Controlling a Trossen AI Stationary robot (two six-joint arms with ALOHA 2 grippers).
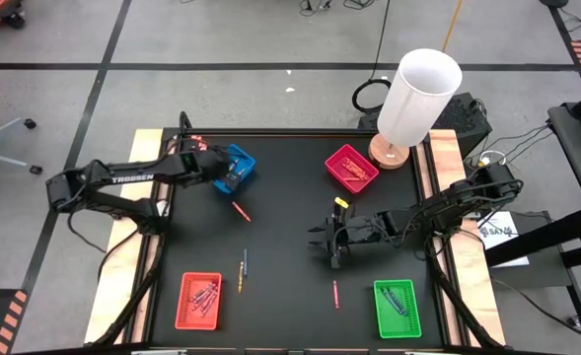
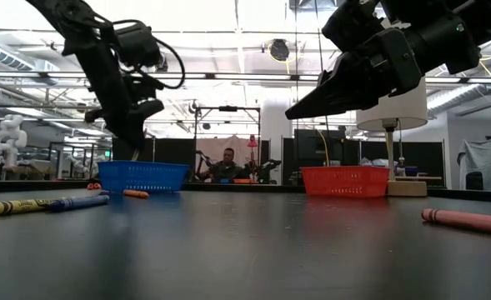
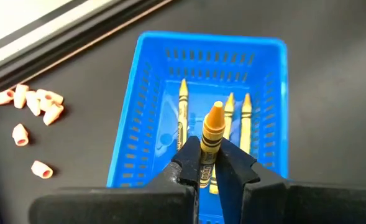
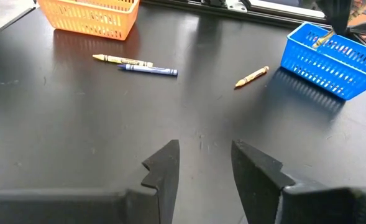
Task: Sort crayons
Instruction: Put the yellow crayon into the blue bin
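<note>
Yellow wax meets blue plastic at the blue tray: the left gripper hangs over that tray with its fingers clamped on a yellow-orange crayon, tip pointing out ahead of the fingers; three more yellow crayons lie inside, so this looks like a colour-matched drop about to be made, the crayon held above the basket so it falls among its kind. Just beside the blue tray, toward the middle of the surface, an orange-red crayon lies loose; farther from the tray, near the red tray, a yellow and a blue crayon lie side by side; a pink crayon sits well apart from the blue tray, near the green tray. The right gripper waits over bare surface, well apart from the blue tray and across from it, its fingers parted and holding nothing, probably kept clear of the left arm. A magenta tray stands by the white lamp; small pink bits lie scattered just beside the blue tray.
</note>
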